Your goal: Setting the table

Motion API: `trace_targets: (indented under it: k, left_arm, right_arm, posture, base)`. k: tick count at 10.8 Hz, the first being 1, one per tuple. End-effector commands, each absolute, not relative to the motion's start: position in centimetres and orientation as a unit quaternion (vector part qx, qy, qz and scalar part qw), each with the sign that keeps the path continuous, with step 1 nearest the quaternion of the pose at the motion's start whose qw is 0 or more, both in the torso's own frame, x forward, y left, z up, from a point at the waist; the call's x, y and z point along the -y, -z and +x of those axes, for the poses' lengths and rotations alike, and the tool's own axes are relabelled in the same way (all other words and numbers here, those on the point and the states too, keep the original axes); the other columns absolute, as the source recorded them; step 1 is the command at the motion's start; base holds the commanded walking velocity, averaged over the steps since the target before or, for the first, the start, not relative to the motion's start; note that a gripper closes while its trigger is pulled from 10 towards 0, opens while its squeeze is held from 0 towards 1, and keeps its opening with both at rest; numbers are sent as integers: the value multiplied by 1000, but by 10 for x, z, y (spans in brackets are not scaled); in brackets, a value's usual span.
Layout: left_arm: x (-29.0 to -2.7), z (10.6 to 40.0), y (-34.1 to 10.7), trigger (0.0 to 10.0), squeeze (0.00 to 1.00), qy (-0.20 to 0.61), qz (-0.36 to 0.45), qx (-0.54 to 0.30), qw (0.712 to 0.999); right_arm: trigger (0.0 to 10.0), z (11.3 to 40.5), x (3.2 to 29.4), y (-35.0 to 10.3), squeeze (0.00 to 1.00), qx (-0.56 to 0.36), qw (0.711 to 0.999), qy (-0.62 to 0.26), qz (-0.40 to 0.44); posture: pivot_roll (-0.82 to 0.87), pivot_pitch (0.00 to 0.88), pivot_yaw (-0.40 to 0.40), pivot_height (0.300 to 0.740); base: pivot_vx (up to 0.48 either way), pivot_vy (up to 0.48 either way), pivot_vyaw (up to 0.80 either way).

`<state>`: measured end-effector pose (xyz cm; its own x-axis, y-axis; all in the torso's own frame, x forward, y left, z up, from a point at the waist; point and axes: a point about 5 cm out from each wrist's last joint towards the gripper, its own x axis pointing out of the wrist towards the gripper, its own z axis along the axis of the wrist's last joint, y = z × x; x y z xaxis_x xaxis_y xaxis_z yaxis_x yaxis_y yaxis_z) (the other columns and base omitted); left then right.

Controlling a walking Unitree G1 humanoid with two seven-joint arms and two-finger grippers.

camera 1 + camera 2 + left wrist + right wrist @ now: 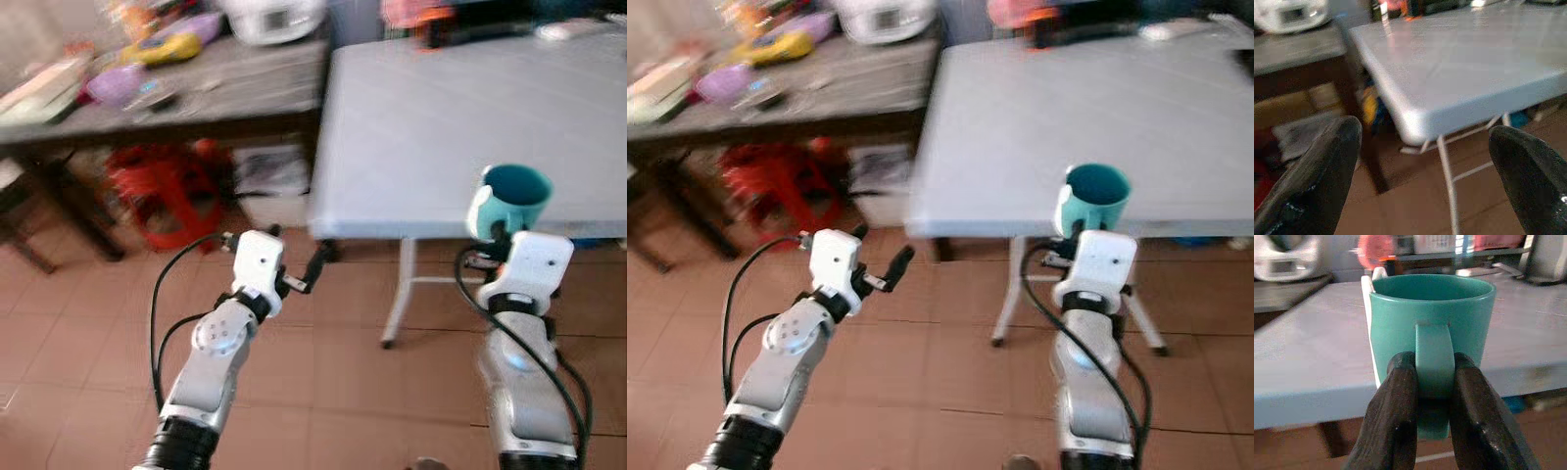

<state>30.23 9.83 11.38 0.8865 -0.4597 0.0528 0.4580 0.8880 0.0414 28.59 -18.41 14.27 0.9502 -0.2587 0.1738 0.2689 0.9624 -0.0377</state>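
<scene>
At the near edge of the white table (460,137), upright in the right gripper (1434,382), pinched by its handle: the teal mug (1432,328), not yet set down on the bare top, with the left gripper (1425,171) wide open, holding nothing.

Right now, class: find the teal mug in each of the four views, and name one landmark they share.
Left eye view: teal mug on the right, at the table's near edge.
Right eye view: mug right of centre.
Left wrist view: not in it.
Right wrist view: mug central, handle pinched by the right gripper.
Shared landmark: white folding table.
</scene>
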Motion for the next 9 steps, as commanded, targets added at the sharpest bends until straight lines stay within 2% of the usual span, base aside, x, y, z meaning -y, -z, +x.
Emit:
trace_targets:
  k: [1, 5, 9]
  left_arm:
    - [-101, 303, -115, 10000, 0, 234, 13, 33, 972]
    - [-100, 303, -115, 10000, 0, 235, 14, 35, 971]
    - [-99, 300, -119, 10000, 0, 240, 8, 56, 969]
  right_arm:
    - [10000, 287, 181, -147, 0, 94, 987, 124, -32]
    - [10000, 288, 178, -147, 0, 95, 988, 119, -33]
    - [10000, 288, 180, -146, 0, 94, 988, 118, -36]
  posture:
    - [-114, 94, 179, 740]
    - [-111, 92, 176, 740]
    - [-116, 95, 168, 740]
  base:
    - [0, 480, 0]
    - [0, 480, 0]
    - [0, 0, 0]
